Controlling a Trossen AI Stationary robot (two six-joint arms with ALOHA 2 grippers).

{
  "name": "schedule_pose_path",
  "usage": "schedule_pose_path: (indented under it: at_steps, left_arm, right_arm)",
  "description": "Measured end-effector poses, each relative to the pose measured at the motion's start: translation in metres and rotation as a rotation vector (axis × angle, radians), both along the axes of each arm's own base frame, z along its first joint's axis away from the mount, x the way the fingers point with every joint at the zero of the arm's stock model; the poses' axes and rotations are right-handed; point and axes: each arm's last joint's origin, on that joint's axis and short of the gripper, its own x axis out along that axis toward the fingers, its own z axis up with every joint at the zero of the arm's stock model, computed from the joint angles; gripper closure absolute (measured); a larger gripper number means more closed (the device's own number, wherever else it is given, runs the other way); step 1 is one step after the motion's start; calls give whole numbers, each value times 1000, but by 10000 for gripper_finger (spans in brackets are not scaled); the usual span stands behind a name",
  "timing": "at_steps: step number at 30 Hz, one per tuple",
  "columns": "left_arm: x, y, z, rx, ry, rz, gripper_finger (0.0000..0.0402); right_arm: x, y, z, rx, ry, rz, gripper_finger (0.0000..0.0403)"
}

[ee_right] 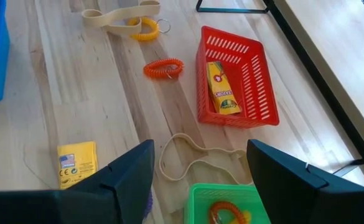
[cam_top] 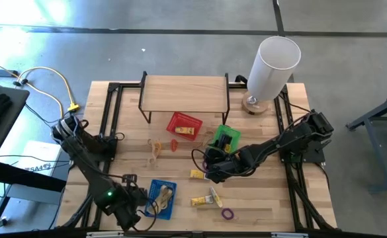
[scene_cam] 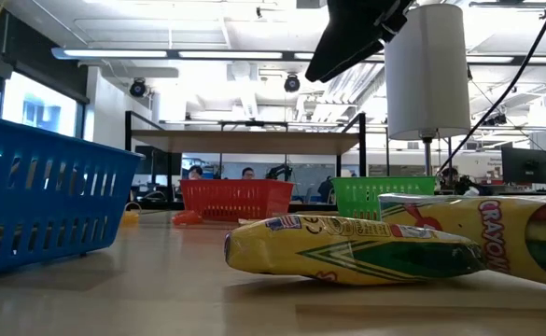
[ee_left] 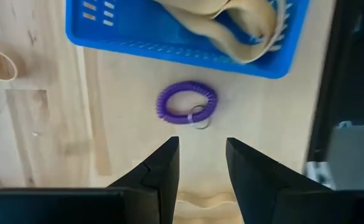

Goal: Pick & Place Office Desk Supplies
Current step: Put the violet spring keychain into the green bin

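Observation:
My left gripper (ee_left: 201, 142) is open, low over the table near its near edge, just left of the blue basket (cam_top: 160, 198). A purple coil loop (ee_left: 186, 102) lies on the wood between its fingertips and the basket, untouched. Tan bands (ee_left: 231, 28) lie inside the blue basket. My right gripper (ee_right: 200, 149) is part open, hovering at the near side of the green basket (ee_right: 225, 202), which holds an orange loop (ee_right: 222, 213). On the table lie a tan band (ee_right: 194, 158), a small yellow box (ee_right: 77, 163), an orange coil (ee_right: 164, 68), and a yellow coil with tan bands (ee_right: 126, 22).
A red basket (cam_top: 183, 125) holds a yellow crayon box (ee_right: 222, 87). Two more yellow boxes (cam_top: 205, 198) and a second purple loop (cam_top: 227, 213) lie near the near edge. A wooden shelf on black legs (cam_top: 183, 92) and a tall white cylinder (cam_top: 272, 66) stand at the far side.

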Motion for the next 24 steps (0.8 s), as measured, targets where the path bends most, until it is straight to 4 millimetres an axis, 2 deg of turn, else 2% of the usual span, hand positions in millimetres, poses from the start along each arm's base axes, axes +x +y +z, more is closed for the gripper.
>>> schedule_pose_path:
  at_steps: [11, 24]
  left_arm:
    - [-5, 18, -50, 72, 52, -20, 277]
    - [-2, 23, -73, 27, 16, -14, 277]
  right_arm:
    - [0, 1, 0, 10, 2, 7, 158]
    - [1, 1, 0, 14, -9, 6, 158]
